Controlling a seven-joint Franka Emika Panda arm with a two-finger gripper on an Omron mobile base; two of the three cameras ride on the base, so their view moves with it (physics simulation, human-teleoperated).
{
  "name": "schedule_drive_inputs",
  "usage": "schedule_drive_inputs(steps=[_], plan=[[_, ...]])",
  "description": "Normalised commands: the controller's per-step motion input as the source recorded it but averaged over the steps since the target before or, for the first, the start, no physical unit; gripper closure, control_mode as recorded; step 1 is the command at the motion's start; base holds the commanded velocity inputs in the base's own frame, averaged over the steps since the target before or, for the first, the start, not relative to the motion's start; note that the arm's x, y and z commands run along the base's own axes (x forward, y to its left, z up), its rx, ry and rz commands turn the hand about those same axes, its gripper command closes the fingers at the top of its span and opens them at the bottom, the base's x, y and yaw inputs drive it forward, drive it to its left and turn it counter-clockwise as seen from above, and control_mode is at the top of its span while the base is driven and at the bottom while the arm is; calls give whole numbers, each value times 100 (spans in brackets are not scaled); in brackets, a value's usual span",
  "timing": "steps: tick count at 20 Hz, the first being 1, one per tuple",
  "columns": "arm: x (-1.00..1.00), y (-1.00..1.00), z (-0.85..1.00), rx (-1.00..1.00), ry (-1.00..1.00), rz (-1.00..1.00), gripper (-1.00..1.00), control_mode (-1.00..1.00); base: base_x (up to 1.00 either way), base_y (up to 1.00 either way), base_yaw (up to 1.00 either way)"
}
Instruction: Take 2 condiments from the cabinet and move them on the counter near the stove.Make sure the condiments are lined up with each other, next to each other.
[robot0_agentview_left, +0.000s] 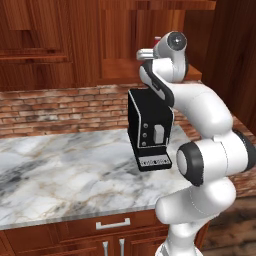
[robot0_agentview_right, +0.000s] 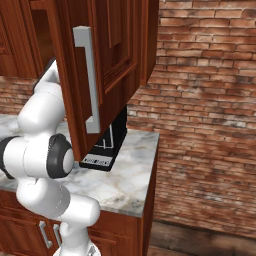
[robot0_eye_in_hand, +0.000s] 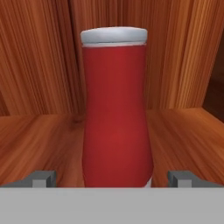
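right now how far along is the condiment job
Done: no bottle stands on the visible marble counter by the coffee machine. In hand: the gripper is in the cabinet, open, fingertips either side of the red bottle standing on the wood shelf. Left: grasp it, carry it out, then place both side by side.

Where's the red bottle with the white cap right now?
In the hand view, the red bottle stands upright on the wooden shelf inside the cabinet, centred just ahead of the gripper, whose open fingertips flank its base.
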Motion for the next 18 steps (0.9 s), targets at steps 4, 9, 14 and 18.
schedule_drive_inputs(steps=[4,9,14,18], plan=[[3,0,0,0,0,0,-100,-100,0,0,0],[0,0,0,0,0,0,-100,-100,0,0,0],[1,0,-1,0,0,0,-100,-100,0,0,0],[7,0,-5,0,0,0,100,-100,0,0,0]])
